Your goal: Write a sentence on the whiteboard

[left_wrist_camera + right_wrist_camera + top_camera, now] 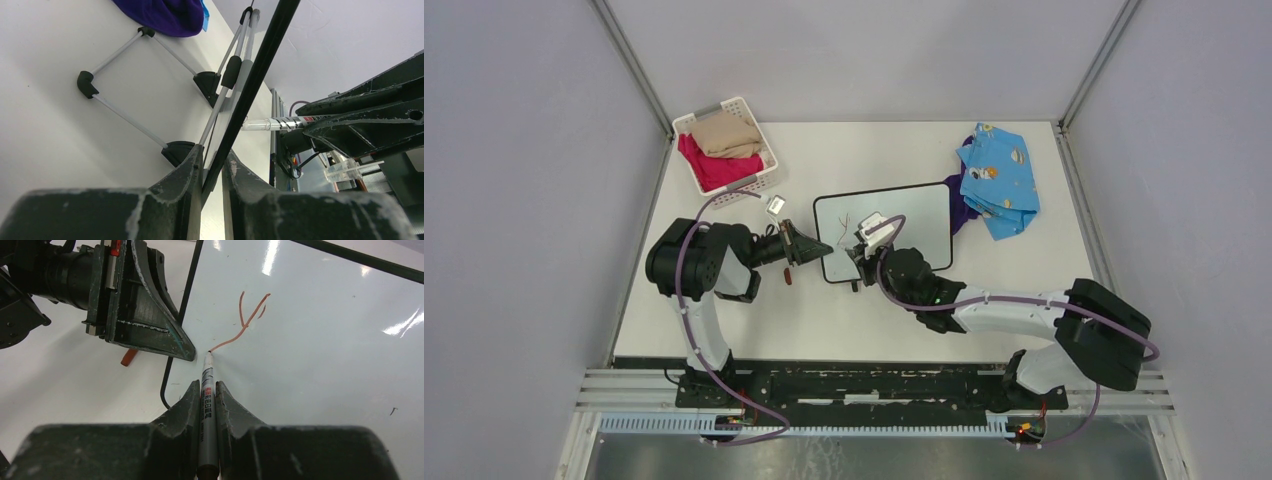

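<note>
The whiteboard stands tilted mid-table on its wire stand. My left gripper is shut on the board's left edge, and its black frame runs between the jaws. My right gripper is shut on a silver marker. The marker's tip touches the white surface at the end of a thin red stroke. In the left wrist view the marker reaches in from the right, its tip toward the board.
A red marker cap lies on the table left of the board. A white basket of clothes sits back left. Blue patterned cloth over purple cloth lies back right. My left wrist camera is near the basket.
</note>
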